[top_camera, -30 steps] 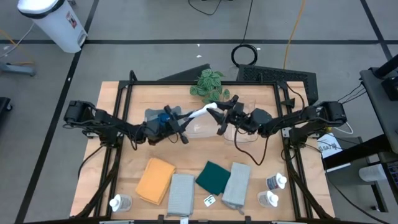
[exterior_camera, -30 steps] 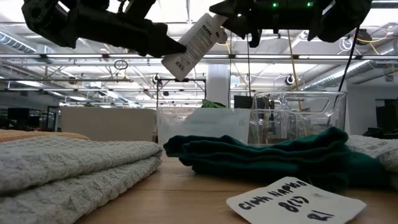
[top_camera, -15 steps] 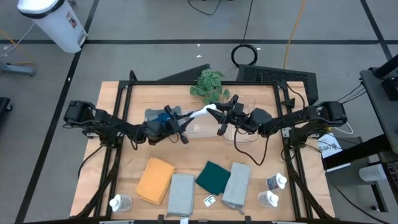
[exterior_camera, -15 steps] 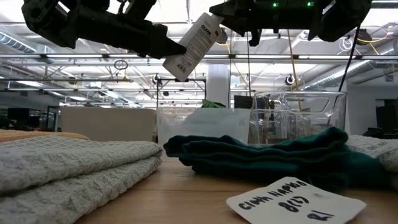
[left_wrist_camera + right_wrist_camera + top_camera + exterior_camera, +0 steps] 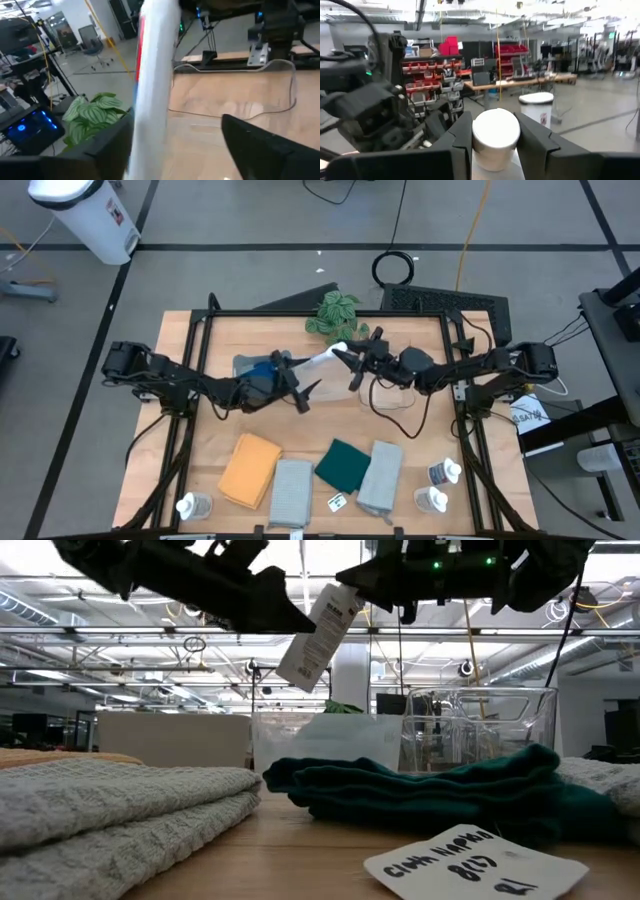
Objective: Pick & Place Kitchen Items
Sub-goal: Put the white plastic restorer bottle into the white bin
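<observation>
Right end effector (image 5: 492,150) clamps the squeeze bottle (image 5: 318,635) cap; left wrist view shows left end effector (image 5: 175,145) spread apart

My wooden worktop (image 5: 210,430) carries an orange cloth (image 5: 249,469), two grey cloths (image 5: 291,493) (image 5: 380,476), a dark green cloth (image 5: 346,464) and a paper tag (image 5: 338,502) near its front edge. Squeeze bottles (image 5: 444,472) stand at the front corners, clear bins (image 5: 395,385) and a plant (image 5: 334,316) farther back.
</observation>
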